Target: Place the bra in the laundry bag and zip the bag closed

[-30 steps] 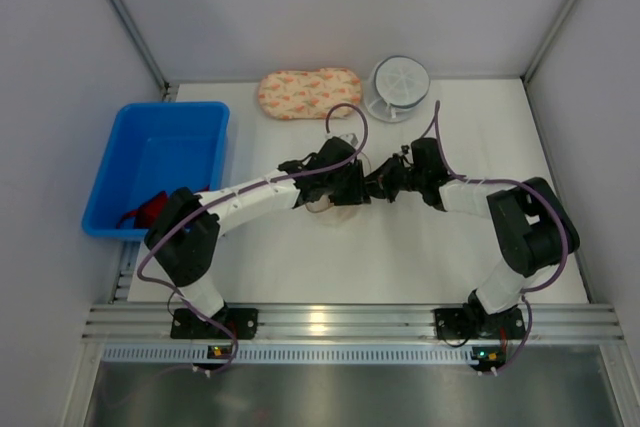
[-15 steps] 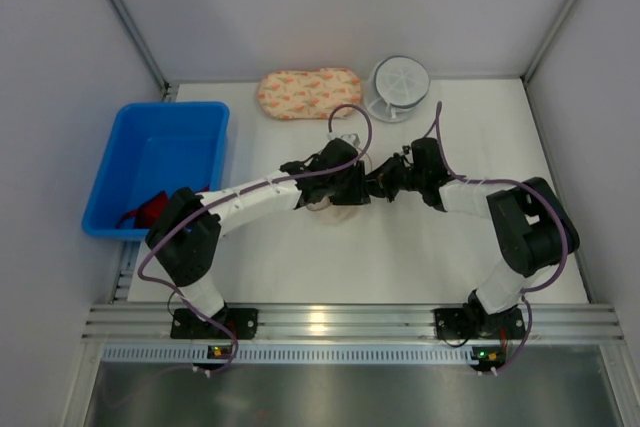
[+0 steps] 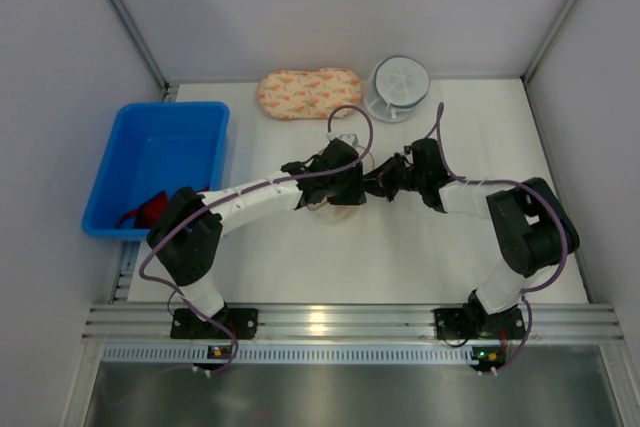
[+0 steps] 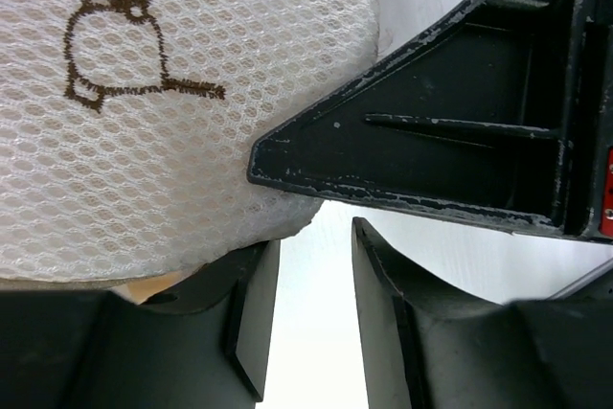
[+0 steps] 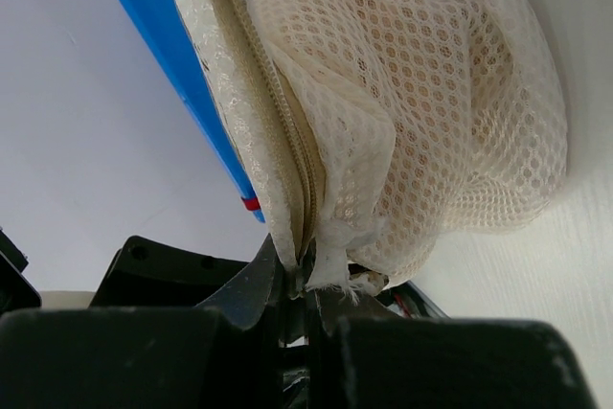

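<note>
The laundry bag (image 3: 338,209) lies mid-table, mostly hidden under the two grippers. In the left wrist view its beige mesh dome (image 4: 144,131) fills the upper left and carries a brown stitched mark (image 4: 124,35). My left gripper (image 4: 314,237) is open and empty, with its left finger against the dome's lower edge; it sits over the bag in the top view (image 3: 345,185). My right gripper (image 5: 306,280) is shut on the bag's zipper edge (image 5: 287,141); it shows in the top view (image 3: 373,185). The bra is not clearly seen; a plain beige sliver (image 4: 144,286) shows under the mesh.
A blue bin (image 3: 160,162) with a red cloth (image 3: 148,209) stands at the left. A peach floral pouch (image 3: 308,93) and a white round ribbed container (image 3: 400,85) lie at the back. The right gripper's black finger (image 4: 450,131) is close beside my left gripper.
My left gripper has barely moved over the bag. The right gripper has kept its hold and barely moved.
</note>
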`<state>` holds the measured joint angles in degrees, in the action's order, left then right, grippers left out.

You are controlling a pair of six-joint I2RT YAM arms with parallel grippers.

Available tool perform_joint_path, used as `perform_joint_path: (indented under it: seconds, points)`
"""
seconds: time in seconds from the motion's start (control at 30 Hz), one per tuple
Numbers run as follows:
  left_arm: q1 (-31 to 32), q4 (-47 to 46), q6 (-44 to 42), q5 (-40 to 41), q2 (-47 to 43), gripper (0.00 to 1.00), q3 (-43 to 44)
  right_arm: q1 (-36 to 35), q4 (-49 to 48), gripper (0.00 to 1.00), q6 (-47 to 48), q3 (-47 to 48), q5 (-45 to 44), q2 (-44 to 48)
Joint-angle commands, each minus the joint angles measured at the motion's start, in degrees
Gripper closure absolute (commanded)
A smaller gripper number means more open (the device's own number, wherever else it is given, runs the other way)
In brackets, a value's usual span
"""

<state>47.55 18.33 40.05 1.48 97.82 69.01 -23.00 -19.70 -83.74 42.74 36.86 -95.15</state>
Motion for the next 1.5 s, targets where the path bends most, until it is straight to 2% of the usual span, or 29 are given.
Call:
perform_joint_path:
  seconds: [0.0, 0.33, 0.57, 0.7, 1.0, 1.2, 1.47]
  points:
    - [-2.20, -2.33, -2.08, 6.79, 1.06, 0.59, 2.27, -2.13, -1.30, 1.00, -0.54, -0.90, 5.85, 2.52]
    - [-2.99, -3.82, -2.17, 5.82, 0.44, 0.76, 2.53, -2.40, -0.69, 1.00, -0.37, -1.26, 5.59, 3.05]
    - [-2.99, -4.18, -2.08, 3.80, 0.53, 0.99, 3.06, -2.48, -0.51, 1.00, 0.07, -1.17, 5.24, 3.40]
    - [-3.16, -4.09, -2.26, 2.48, -1.22, 1.00, 1.57, -1.78, 0.89, 1.00, 2.26, -0.03, 5.32, 2.61]
    - [-5.54, -1.89, -5.16, -0.94, -10.01, 1.00, -8.88, 1.73, 8.19, 1.00, 10.18, 2.43, 4.36, 3.57]
    - [-6.59, -1.45, -7.09, -3.85, -14.15, 1.00, -12.49, 3.40, 11.35, 1.00, 13.78, 4.19, 4.62, 2.52]
    - [-7.30, -1.19, -14.11, -9.28, -19.94, 1.00, -16.63, 6.12, 19.52, 1.00, 23.61, 10.78, 3.04, 0.41]
